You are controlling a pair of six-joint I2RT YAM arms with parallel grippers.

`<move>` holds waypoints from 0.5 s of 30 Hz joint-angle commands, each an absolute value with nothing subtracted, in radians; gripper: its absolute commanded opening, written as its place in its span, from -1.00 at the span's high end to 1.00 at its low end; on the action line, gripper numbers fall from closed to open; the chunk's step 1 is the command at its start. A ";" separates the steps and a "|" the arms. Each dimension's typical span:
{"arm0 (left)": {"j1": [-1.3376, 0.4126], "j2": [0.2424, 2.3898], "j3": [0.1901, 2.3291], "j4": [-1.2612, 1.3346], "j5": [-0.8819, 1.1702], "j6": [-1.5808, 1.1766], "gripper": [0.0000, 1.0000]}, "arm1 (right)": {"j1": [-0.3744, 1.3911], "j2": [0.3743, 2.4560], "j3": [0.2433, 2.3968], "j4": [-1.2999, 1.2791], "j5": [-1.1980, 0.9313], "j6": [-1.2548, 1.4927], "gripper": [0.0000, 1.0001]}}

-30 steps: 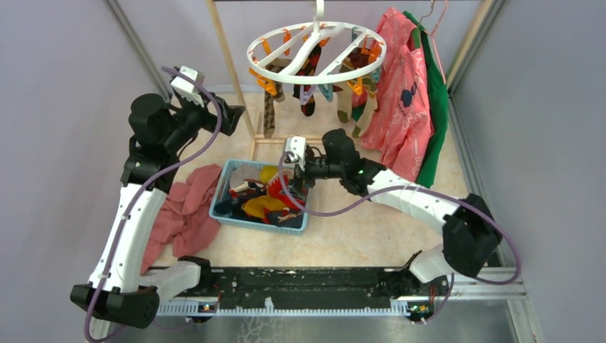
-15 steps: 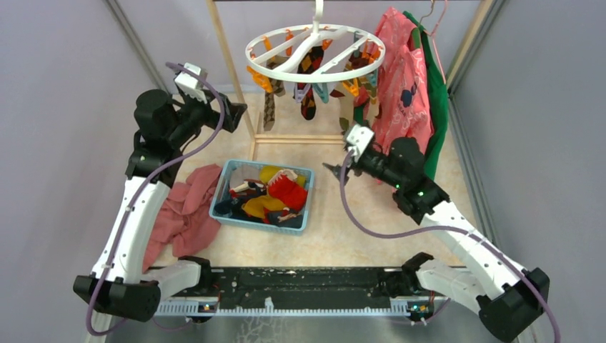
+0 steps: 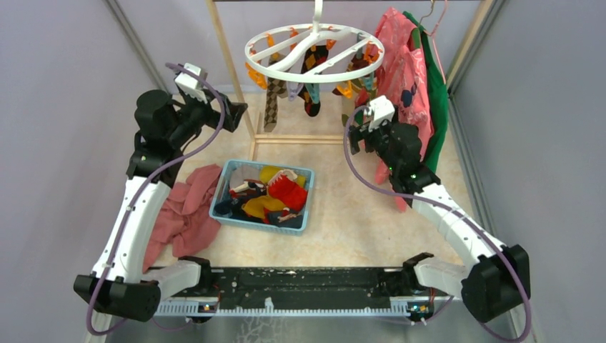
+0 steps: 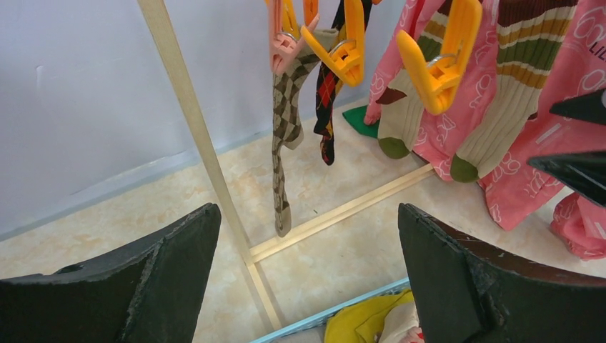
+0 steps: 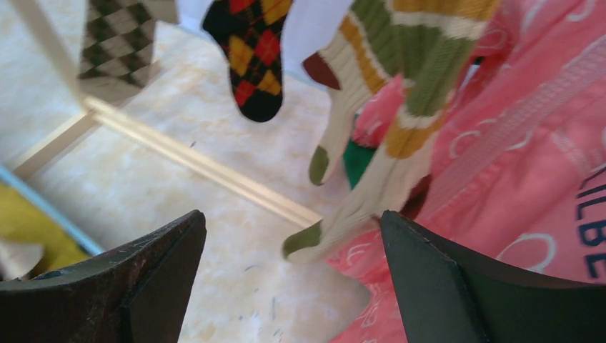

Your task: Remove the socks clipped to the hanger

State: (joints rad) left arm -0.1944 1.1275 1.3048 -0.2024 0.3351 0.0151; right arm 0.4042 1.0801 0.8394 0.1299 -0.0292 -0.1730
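Hanger [image 3: 317,28] hook cropped (top edge).

Light-blue rectangular plastic basket [image 3: 219,190] sits mid-table on the beige marbled tabletop [image 3: 357,229]. Crumpled pinkish-red cloth heap [image 3: 187,211] lies on its left, against the basket wall. Pale wooden rack frame [image 3: 232,68] stands at the back, with two upright posts and a low crossbar along the surface. Large pink patterned garment [image 3: 407,68] hangs at back right, with a dark green garment [image 3: 437,107] just behind it. Black rail [image 3: 307,280] runs along the near edge.
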 commanded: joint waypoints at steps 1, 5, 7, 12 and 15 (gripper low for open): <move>-0.189 1.100 1.287 -0.168 0.367 -0.011 -0.98 | 0.381 1.143 0.936 0.284 0.131 -0.159 -0.83; -0.188 1.098 1.287 -0.167 0.387 -0.035 -0.98 | 0.366 1.194 0.975 0.330 0.177 -0.198 -0.81; -0.189 1.098 1.287 -0.167 0.395 -0.038 -0.98 | 0.353 1.220 0.998 0.346 0.177 -0.206 -0.78; -0.189 1.093 1.282 -0.166 0.402 -0.035 -0.98 | 0.335 1.297 1.061 0.382 0.182 -0.237 -0.62; -0.189 1.087 1.278 -0.168 0.406 -0.033 -0.98 | 0.332 1.346 1.093 0.394 0.179 -0.257 -0.47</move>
State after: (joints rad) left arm -0.1940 1.1137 1.2911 -0.2008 0.3824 -0.0261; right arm 0.3416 1.3010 1.0187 0.3111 0.1623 -0.2195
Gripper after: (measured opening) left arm 0.989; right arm 0.776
